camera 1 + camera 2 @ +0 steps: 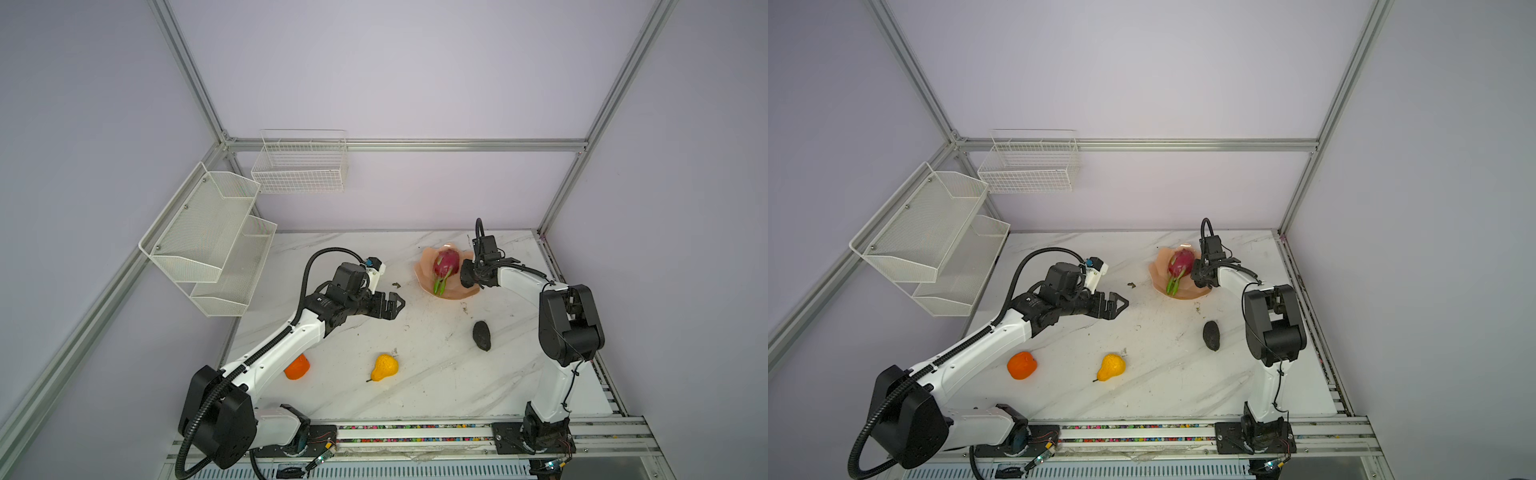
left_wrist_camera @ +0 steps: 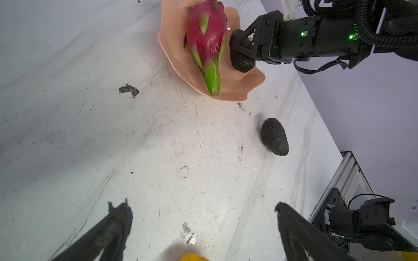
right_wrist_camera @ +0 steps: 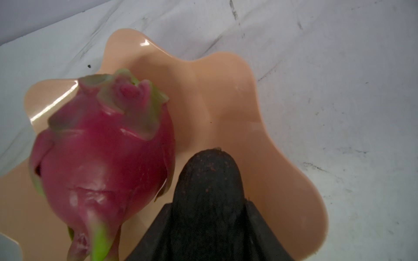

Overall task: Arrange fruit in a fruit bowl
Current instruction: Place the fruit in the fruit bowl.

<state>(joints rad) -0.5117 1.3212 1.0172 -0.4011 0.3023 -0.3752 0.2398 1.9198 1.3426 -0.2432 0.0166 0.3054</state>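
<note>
Right gripper point(image 3: 208, 202): clamped on a blackish bumpy oval fruit point(image 3: 210, 171) above the peach-pink scalloped bowl point(image 3: 226, 101).
Bowl: held a magenta dragon fruit point(image 3: 101, 158).
Left gripper point(image 2: 199, 204): jaws stood apart.

The fruit bowl point(image 3: 226, 90) looks like smooth, glossy peach plastic. The dragon fruit point(image 2: 207, 38) has a smooth, slightly shiny skin. The held black oval point(image 3: 210, 180) and the loose black oval point(image 2: 274, 136) are matt and bumpy. The counter point(image 2: 158, 146) is white, marble-patterned, scuffed and scratched. The wire basket point(image 1: 299, 174) looks like white-coated metal.
</note>
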